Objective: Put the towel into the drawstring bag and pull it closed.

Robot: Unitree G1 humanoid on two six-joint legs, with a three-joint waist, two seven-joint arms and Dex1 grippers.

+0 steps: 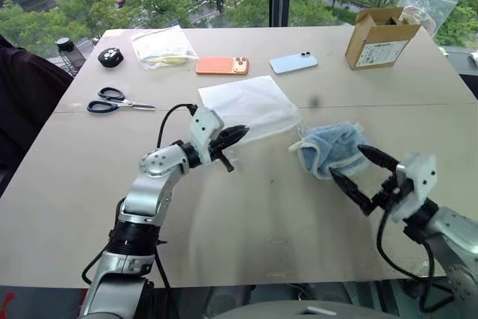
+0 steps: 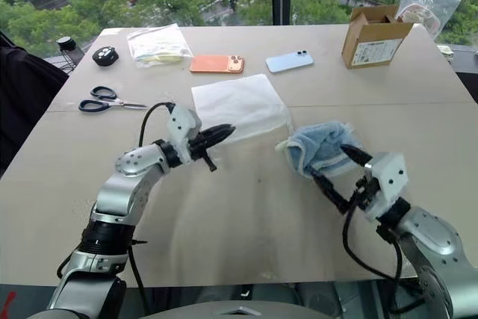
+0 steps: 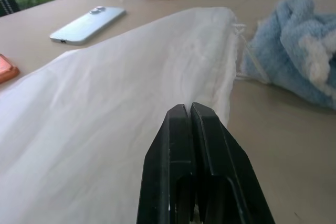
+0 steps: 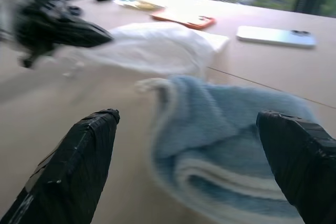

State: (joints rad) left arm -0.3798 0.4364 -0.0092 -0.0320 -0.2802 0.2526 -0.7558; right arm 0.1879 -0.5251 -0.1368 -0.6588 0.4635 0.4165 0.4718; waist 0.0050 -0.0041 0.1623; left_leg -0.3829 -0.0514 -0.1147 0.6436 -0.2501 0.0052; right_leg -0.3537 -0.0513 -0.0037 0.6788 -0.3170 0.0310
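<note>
On the far left of the tan table [image 1: 246,222] we saw black-handled scissors [image 1: 116,100], a round black puck-like thing [image 1: 110,57] behind them, and a clear zip bag [image 1: 162,46] with yellow contents. Next came an orange phone [image 1: 222,65] and a pale blue phone [image 1: 293,62], both flat slabs with rounded corners. The bag [image 1: 246,106], a thin, crinkled, translucent white rectangle, lay flat near the table's middle, just ahead of the left gripper [image 1: 237,134], whose smooth black fingers were pressed tight together at the bag's near edge; from the eye views we could not tell whether they pinched the fabric. The left wrist view added what the head views lacked: the fingers' tips meeting over the bag's wrinkled skin, and a gathered hem with white cord at the bag's mouth, close beside the towel. The towel [image 1: 328,149], a fluffy light-blue terry heap with paler trim, sat crumpled just to the right of the bag. The right gripper [image 1: 357,163] stood spread wide at the towel's near side, one finger close to the pile. The right wrist view showed the folded layers of the towel lying between those two blunt black fingers. At the far right stood an open cardboard box [image 1: 379,38], with a clear plastic pouch [image 1: 427,4] behind it.
</note>
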